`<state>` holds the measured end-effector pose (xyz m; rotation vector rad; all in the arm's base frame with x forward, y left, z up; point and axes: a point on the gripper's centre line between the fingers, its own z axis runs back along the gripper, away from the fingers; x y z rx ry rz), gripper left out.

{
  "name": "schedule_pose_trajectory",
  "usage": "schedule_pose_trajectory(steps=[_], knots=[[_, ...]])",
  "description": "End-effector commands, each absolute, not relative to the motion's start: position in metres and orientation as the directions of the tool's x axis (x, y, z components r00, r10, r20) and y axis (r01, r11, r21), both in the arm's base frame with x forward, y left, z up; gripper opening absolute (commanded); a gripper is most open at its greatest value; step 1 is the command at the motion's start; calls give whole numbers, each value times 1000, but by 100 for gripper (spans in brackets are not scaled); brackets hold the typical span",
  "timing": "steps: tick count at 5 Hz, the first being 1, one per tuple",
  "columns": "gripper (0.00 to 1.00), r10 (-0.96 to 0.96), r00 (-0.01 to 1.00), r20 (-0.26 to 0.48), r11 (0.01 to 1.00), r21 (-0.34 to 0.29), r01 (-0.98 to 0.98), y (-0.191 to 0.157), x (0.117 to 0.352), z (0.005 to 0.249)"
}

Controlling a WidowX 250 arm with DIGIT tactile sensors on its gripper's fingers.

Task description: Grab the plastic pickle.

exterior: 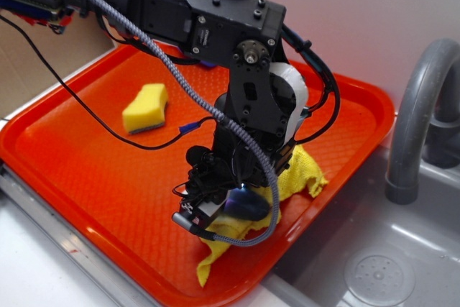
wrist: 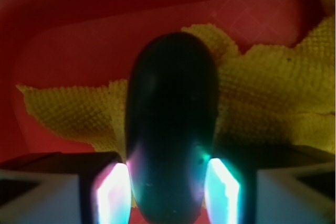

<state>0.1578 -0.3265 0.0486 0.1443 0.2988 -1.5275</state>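
The plastic pickle, a dark blue-grey capsule, lies over the yellow cloth near the front right of the orange tray. My gripper points down at it, with a finger on either side. In the wrist view the pickle fills the gap between the glowing pads, and both pads touch its sides. My gripper is shut on the pickle's near end. The cloth spreads out beneath it on the tray.
A yellow sponge lies at the back left of the tray. A grey faucet rises to the right over a grey sink. The tray's raised rim is close to the cloth at the front right. Cables hang around the arm.
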Motion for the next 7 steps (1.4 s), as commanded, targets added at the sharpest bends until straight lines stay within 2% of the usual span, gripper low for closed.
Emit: schedule_pose_trajectory(steps=[1, 2, 3, 4, 5, 6, 7], knots=[[0, -969, 192, -153, 195, -1, 981, -316, 145, 111], [0, -908, 404, -113, 405, 14, 914, -298, 158, 139], [0, -784, 617, -77, 618, -2, 786, -266, 168, 163], [0, -609, 792, 33, 787, -95, 609, -217, 170, 187], [0, -392, 916, 85, 907, -131, 400, -183, 165, 211], [0, -192, 969, 154, 966, -143, 214, -152, 159, 230], [0, -230, 956, 180, 952, -162, 260, -146, 163, 224]])
